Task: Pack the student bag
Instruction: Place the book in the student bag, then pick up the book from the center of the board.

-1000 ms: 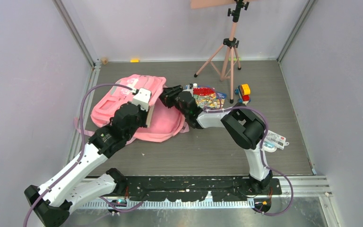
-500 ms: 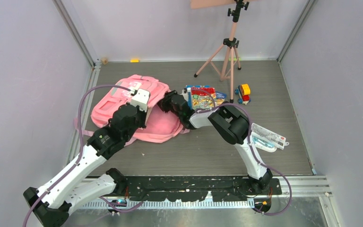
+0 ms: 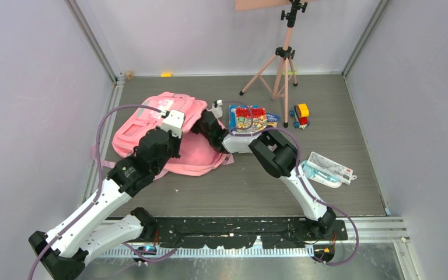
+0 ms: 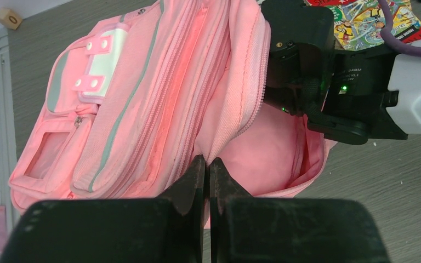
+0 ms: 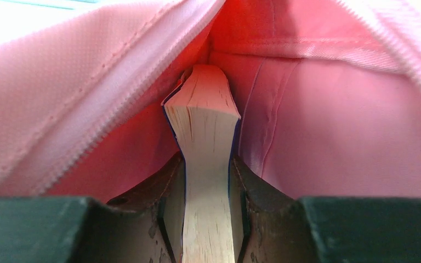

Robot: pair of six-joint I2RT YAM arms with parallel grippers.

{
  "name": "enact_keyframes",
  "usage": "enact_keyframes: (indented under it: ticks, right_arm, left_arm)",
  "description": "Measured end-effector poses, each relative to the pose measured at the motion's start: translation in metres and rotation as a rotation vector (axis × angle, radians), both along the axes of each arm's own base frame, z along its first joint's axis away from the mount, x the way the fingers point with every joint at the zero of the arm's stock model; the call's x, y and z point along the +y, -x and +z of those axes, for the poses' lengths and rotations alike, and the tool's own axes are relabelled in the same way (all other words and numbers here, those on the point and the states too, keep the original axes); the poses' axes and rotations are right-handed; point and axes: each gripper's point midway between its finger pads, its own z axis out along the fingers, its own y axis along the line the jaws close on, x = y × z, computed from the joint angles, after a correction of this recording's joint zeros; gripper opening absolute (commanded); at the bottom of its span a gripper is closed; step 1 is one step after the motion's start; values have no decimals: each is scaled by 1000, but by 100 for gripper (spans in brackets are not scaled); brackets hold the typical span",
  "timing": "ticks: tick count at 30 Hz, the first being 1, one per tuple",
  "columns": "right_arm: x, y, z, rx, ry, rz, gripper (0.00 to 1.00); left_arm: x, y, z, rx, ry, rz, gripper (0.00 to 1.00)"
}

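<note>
on the left half of the table, the student bag is lying flat with its front pockets facing up and its main mouth gaping toward the right. the left gripper is pinching the zip lip of that mouth, jaws closed tight on the thin fabric, and is holding the lip raised so the compartment is showing open. the right gripper is reaching inside the mouth, jaws partly apart and clamping a thick book by its covers, with pink lining all around it.

the bag is looking soft and limp, probably light with so little in it. it is likely sagging shut the moment the lip is let go, and likely sliding on the smooth table if the book is pushing against its back wall. the stitched zip edge, where the left claw is gripping, seems the surest hold, being firmer than the loose panels. the book is looking stiff and fairly heavy, so it is probably needing a firm squeeze.

just right of the bag, a colourful comic and a toy truck are waiting.
</note>
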Motion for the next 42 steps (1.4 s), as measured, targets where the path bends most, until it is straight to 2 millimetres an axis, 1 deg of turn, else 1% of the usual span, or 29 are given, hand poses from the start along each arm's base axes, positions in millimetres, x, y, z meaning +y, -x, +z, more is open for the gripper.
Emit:
enact_keyframes:
  ticks: [2,4,5,6,7,8,10,13,14,15,16,17,20,23,25,28,30,33,35,36,38,40,41,42]
  right_arm:
    - [4,0,-1,-10,21,-1,11]
    - [5,1,-1,-18,40,-4,28]
    - [5,1,-1,-22,49,-4,32]
    - [5,1,-2,-29,61,-3,41]
    - [4,1,-4,-34,77,-2,45]
    - [4,1,-6,-41,93,1,54]
    - [2,2,-10,-55,126,6,60]
    - [-3,7,-16,-77,166,18,66]
    - [-5,10,-17,-87,180,22,70]
    - [-6,14,-16,-101,196,28,76]
    - [-8,17,-13,-114,206,31,92]
    - [-9,22,-9,-128,221,37,96]
    - [-14,42,4,-175,268,52,97]
    - [-23,66,15,-199,304,66,97]
    - [-37,86,19,-211,334,77,97]
    - [-56,107,27,-226,373,90,98]
    - [-72,117,39,-245,405,95,99]
    - [-95,127,64,-277,466,98,100]
    - [-117,134,86,-305,534,91,99]
    - [-127,135,94,-314,565,85,100]
    - [-154,137,114,-331,637,65,100]
    - [-182,136,125,-328,698,53,100]
    - [-204,130,127,-311,729,43,100]
    - [-221,124,129,-295,747,23,100]
  left_arm:
    - [0,0,0,-1,0,0,0]
    - [0,0,0,0,0,0,0]
    - [0,0,0,0,0,0,0]
    - [0,0,0,0,0,0,0]
    - [0,0,0,0,0,0,0]
    - [0,0,0,-1,0,0,0]
    - [0,0,0,-1,0,0,0]
    - [0,0,0,-1,1,0,0]
    - [0,0,0,-1,0,0,0]
    - [0,0,0,-1,0,0,0]
    - [0,0,0,-1,0,1,0]
    - [0,0,0,-1,0,1,0]
    - [1,-1,0,-3,-1,5,0]
    - [1,-1,1,-4,-3,7,0]
    - [2,-1,1,-5,-4,9,0]
    - [2,-1,1,-7,-8,12,0]
    - [3,-2,1,-9,-11,16,0]
    - [4,-2,1,-11,-15,21,0]
    - [4,-2,1,-11,-16,21,0]
    - [4,-2,1,-10,-16,21,0]
    - [4,-2,0,-9,-19,20,0]
    - [4,-3,0,-9,-25,19,0]
    - [4,-3,0,-9,-28,18,0]
    - [4,-3,-1,-9,-29,17,0]
